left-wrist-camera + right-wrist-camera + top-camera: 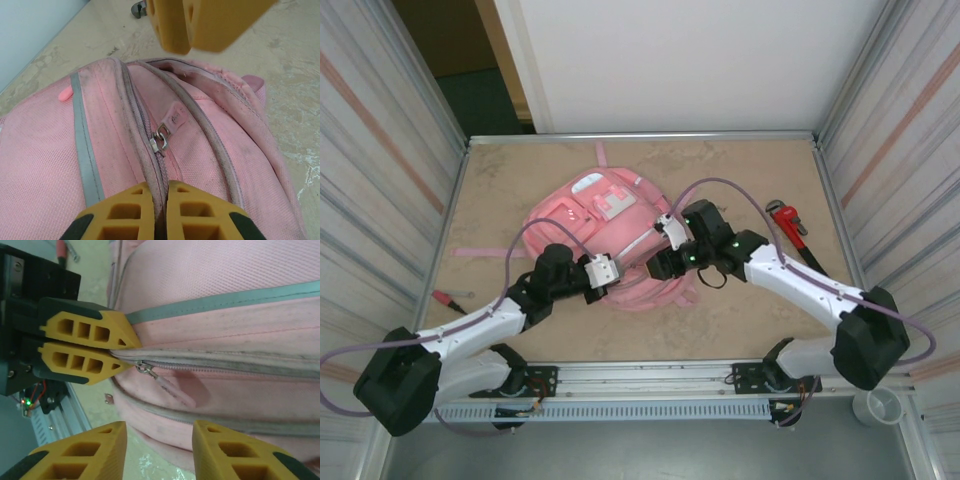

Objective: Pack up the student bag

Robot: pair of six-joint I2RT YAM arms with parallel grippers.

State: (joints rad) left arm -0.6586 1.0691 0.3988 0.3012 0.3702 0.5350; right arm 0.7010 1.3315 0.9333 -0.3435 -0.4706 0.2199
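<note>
From the left we see a ribbed wall panel, then a red-handled tool on the mottled beige table. Our left gripper pinches the zip seam of the student bag, which lies mid-table. The right gripper gapes just beside it. A red pipe wrench lies near the right edge.

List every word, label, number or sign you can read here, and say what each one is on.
No text can be read anywhere.
Tab by the zip on the bag: it bears a small mark, too blurred to read.
White patches on the bag: too small to tell whether anything is printed on them.
</note>
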